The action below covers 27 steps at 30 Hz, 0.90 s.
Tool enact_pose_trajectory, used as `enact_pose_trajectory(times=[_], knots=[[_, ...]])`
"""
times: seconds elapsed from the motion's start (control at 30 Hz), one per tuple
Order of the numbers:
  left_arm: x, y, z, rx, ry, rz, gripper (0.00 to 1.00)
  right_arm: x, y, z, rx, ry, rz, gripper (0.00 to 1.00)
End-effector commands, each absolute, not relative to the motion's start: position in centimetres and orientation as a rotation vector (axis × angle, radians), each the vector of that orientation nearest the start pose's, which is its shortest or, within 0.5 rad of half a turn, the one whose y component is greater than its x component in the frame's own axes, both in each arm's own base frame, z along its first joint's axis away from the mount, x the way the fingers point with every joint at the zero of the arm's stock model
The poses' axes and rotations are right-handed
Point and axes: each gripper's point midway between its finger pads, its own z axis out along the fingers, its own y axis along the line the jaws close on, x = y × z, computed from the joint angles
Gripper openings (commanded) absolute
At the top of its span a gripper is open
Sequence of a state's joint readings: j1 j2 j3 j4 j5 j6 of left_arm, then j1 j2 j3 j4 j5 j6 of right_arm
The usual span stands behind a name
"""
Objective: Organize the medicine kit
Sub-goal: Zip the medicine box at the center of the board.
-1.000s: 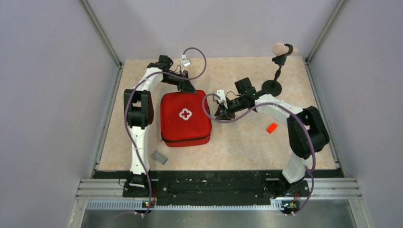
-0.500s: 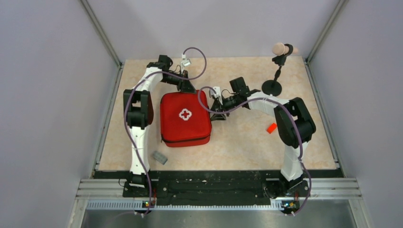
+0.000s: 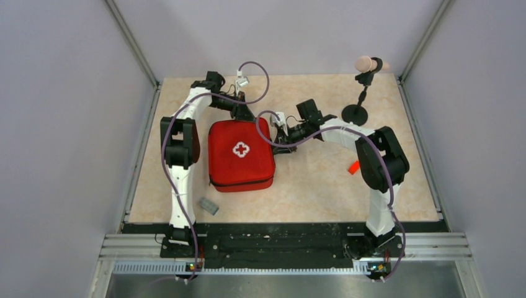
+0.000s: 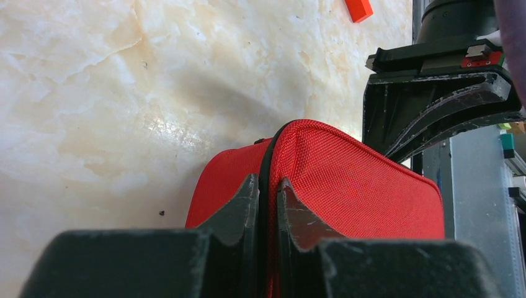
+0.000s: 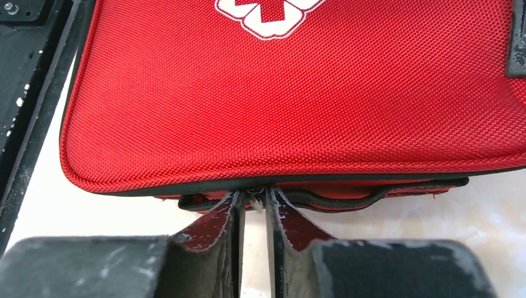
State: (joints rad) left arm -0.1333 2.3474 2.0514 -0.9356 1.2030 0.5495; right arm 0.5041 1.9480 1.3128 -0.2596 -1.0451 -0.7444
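Note:
The red medicine kit (image 3: 240, 156), white cross on its lid, lies closed on the table between the arms. My left gripper (image 3: 244, 115) is at the kit's far edge. In the left wrist view the gripper (image 4: 268, 184) is shut on the black zipper edging of the kit (image 4: 353, 186) at a corner. My right gripper (image 3: 277, 142) is at the kit's right edge. In the right wrist view the gripper (image 5: 254, 197) has its jaws nearly together around a small zipper pull (image 5: 254, 202) under the lid of the kit (image 5: 291, 93).
A small orange-red block (image 3: 353, 166) lies right of the kit and shows in the left wrist view (image 4: 358, 9). A grey block (image 3: 208, 206) lies near the left arm's base. A stand with a pink head (image 3: 365, 64) is at the back right.
My right gripper has moved left, from beside the kit up to its right edge at the zipper. The left gripper and the kit have stayed in place.

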Motion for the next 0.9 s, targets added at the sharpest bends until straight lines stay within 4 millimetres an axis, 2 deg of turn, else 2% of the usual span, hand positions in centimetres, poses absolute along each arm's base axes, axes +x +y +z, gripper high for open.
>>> enact_pose_trajectory(times=[0.0,0.07,0.17,0.37,0.47,0.6,0.77,0.8,0.87], knots=[[45.4,-22.3,17.5,1.034,1.879,-1.359,0.0,31.8,34.8,11.2,-1.616,1.396,1.162,0.09],[45.7,-22.0,17.1,1.022,1.896,-1.35,0.0,31.9,34.4,11.0,-1.615,1.426,1.136,0.0],[46.9,-21.1,16.3,0.972,1.951,-1.299,0.0,31.9,33.3,11.2,-1.635,1.473,1.057,0.0],[50.9,-18.2,15.0,0.852,2.022,-1.131,0.0,30.6,30.5,11.8,-1.768,1.483,0.908,0.0],[52.6,-16.7,14.1,0.773,2.074,-1.055,0.0,29.8,29.2,11.2,-1.845,1.528,0.877,0.0],[55.4,-14.1,13.5,0.516,2.161,-0.943,0.0,29.7,28.2,10.2,-1.895,1.578,0.854,0.0],[56.4,-11.5,12.9,0.348,2.23,-0.806,0.0,30.0,27.5,9.3,-1.898,1.684,0.835,0.0],[56.7,-9.6,12.7,0.304,2.24,-0.769,0.0,30.1,27.3,9.3,-1.901,1.693,0.823,0.0],[56.8,-7.5,12.2,0.25,2.263,-0.713,0.0,30.4,27.0,9.5,-1.909,1.697,0.795,0.0]])
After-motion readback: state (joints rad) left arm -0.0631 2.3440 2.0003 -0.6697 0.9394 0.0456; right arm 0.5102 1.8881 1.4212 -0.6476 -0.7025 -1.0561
